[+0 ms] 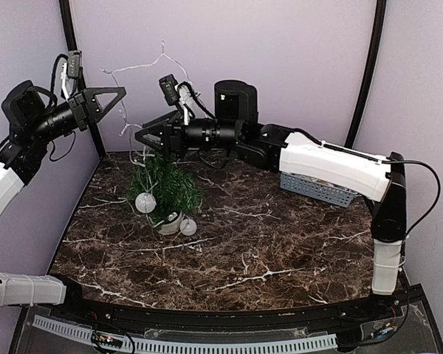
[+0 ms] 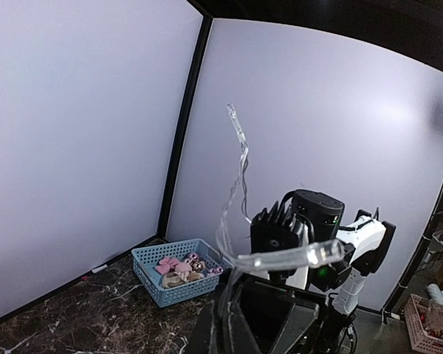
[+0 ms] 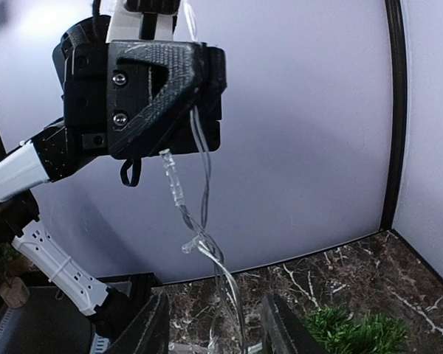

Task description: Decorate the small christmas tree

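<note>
The small christmas tree (image 1: 165, 186) stands in its white pot (image 1: 170, 220) at the left of the table, with its green tips (image 3: 354, 332) at the bottom of the right wrist view. Two silvery baubles (image 1: 145, 202) (image 1: 187, 226) hang on it. A clear light string (image 1: 144, 66) loops up against the back wall and droops toward the tree. My left gripper (image 1: 122, 91) is held high and is shut on the light string (image 2: 240, 169). My right gripper (image 1: 138, 136) hovers over the tree top, open, with a strand (image 3: 229, 295) hanging between its fingers (image 3: 151, 328).
A blue basket (image 1: 317, 188) holding several small ornaments (image 2: 179, 269) sits at the back right, partly under the right arm (image 1: 332, 166). Purple walls close in the table's back and sides. The left arm's body (image 3: 155, 88) hangs to the left of my right gripper.
</note>
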Controlling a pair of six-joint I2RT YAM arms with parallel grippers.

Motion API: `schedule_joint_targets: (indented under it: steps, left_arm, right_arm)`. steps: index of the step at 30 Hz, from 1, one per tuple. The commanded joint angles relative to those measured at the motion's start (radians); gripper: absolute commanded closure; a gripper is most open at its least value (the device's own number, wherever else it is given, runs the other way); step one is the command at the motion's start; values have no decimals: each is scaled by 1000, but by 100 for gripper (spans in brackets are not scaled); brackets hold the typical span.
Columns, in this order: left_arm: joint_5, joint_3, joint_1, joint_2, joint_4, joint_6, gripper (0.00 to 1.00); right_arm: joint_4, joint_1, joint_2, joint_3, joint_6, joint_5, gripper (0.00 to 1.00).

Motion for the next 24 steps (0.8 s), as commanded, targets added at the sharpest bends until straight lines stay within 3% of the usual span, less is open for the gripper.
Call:
schedule_joint_targets:
  steps: [1, 4, 7, 8, 17, 24]
  left_arm:
    - [-10, 39, -2, -12, -9, 13, 100]
    - [-18, 40, -2, -11, -14, 17, 100]
    - [-52, 51, -2, -9, -44, 34, 100]
    - [-69, 55, 0, -8, -60, 56, 100]
    - [-552, 160, 14, 25, -368, 286, 100]
    - [-627, 223, 23, 59, -409, 335, 100]
  right_arm:
    - [-5, 2, 36, 63, -30, -35, 61]
    - [-17, 1, 51, 81, -34, -32, 71]
    - [-18, 2, 49, 82, -35, -34, 97]
    - [-12, 2, 42, 76, -33, -36, 100]
    - [85, 6, -122, -114, -36, -4, 100]
    - [124, 17, -202, -205, -17, 4, 100]
